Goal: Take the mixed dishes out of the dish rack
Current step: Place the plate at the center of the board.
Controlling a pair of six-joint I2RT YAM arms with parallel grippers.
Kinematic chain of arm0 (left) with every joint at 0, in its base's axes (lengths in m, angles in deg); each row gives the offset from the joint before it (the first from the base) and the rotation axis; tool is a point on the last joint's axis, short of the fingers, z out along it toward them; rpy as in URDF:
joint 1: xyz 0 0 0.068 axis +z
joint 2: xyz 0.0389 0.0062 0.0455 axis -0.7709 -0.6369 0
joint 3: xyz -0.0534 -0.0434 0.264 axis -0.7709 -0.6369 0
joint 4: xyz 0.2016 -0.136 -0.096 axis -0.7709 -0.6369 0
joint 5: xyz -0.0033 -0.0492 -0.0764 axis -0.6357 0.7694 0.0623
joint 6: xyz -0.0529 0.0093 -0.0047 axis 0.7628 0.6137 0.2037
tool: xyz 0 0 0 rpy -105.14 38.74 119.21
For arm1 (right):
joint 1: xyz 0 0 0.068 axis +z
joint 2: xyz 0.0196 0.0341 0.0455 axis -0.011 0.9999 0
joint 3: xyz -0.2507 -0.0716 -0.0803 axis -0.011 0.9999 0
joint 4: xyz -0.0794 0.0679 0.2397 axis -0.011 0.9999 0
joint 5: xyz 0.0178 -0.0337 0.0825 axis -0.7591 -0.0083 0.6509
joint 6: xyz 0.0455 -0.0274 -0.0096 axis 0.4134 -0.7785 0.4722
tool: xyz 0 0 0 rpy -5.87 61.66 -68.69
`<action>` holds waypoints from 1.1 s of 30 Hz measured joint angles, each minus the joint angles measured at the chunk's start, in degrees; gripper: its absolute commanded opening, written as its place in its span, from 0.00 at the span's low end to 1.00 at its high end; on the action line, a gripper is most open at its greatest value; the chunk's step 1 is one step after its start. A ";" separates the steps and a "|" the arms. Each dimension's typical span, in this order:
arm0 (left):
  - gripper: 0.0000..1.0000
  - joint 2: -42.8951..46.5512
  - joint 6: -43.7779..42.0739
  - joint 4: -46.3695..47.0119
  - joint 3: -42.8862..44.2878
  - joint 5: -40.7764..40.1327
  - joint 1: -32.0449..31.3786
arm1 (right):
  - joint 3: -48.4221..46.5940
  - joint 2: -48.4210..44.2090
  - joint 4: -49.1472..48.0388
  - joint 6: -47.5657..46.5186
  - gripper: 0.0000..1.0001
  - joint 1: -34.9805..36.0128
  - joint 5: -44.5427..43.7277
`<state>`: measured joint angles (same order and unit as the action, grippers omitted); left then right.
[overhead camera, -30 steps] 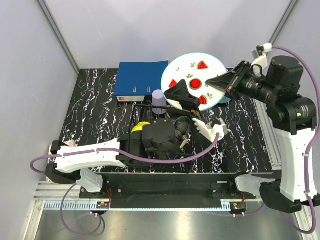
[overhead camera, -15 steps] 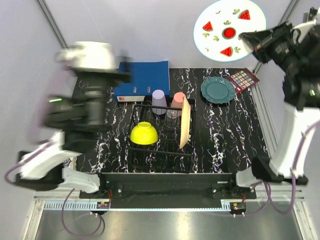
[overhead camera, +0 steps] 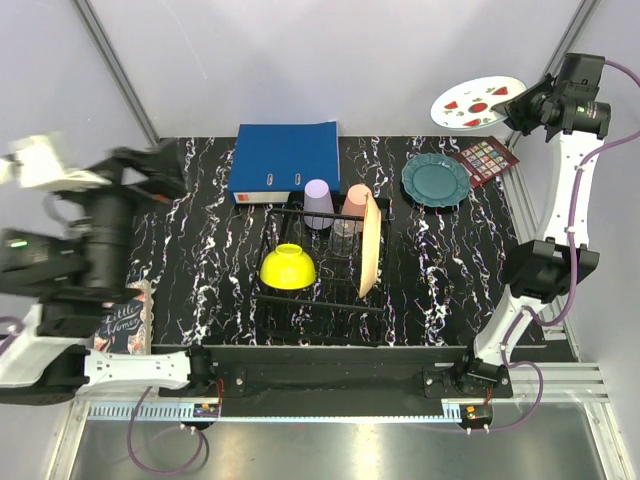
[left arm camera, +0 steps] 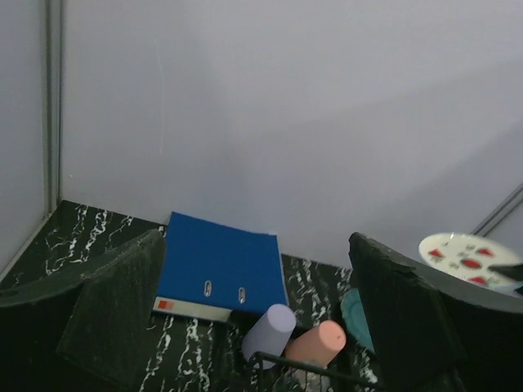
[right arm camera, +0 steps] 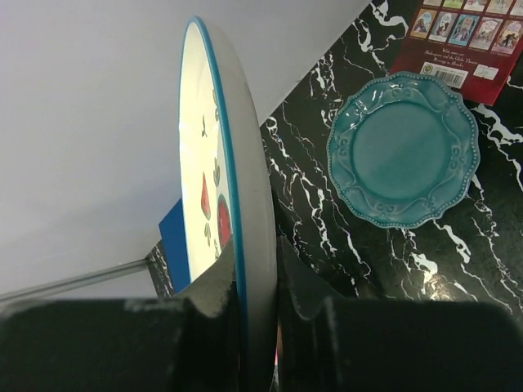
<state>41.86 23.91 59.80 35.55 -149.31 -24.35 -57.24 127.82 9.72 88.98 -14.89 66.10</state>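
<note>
over the far right corner, held the watermelon-print plate [overhead camera: 478, 101] aloft, well above the table [overhead camera: 450, 280], with the right end effector [overhead camera: 522, 104] clenched on its rim. had carried it there within the last second from higher up above the dish rack [overhead camera: 318, 299]. had also swung the left arm [overhead camera: 90, 250] off the rack to the left side; showed the left end effector [left arm camera: 255, 317] released, fingers spread wide, grasping nothing. counted one more dish out as a result, with only the set-down left, probably beside the teal plate [overhead camera: 436, 180] already lying flat on the table at far right. left in the rack: yellow bowl [overhead camera: 288, 266], lilac cup [overhead camera: 318, 203], salmon-pink cup [overhead camera: 357, 199], peach plate [overhead camera: 371, 245] on edge, and what looked like a clear glass [overhead camera: 343, 238] between them. noted glossy hard plates, thin and round, the teal one with a scalloped, beaded rim; smooth tapered plastic cups; thin black wire bars for the rack; black white-veined marbling on the table. judged the plates slippery at the rim.
</note>
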 measured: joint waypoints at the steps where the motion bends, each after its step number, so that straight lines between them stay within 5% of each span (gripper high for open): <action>1: 0.99 -0.72 0.72 -1.29 -0.33 0.00 0.00 | 0.02 0.02 0.04 -0.37 0.00 0.02 -0.09; 9: 0.99 -2.71 10.97 -14.34 -3.80 1.97 -0.07 | 4.63 2.01 -4.81 -2.99 0.00 0.39 2.40; 21: 0.99 0.24 20.92 -19.52 -7.58 6.93 -0.07 | 14.49 10.27 -16.20 -5.86 0.00 0.39 7.54; 33: 0.99 -0.92 24.46 -22.95 -9.97 9.49 -0.04 | 47.87 6.62 -39.91 -2.82 0.00 0.39 8.61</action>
<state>40.94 48.37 36.85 25.58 -139.83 -24.39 -9.37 134.45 -30.19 86.16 -14.50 74.72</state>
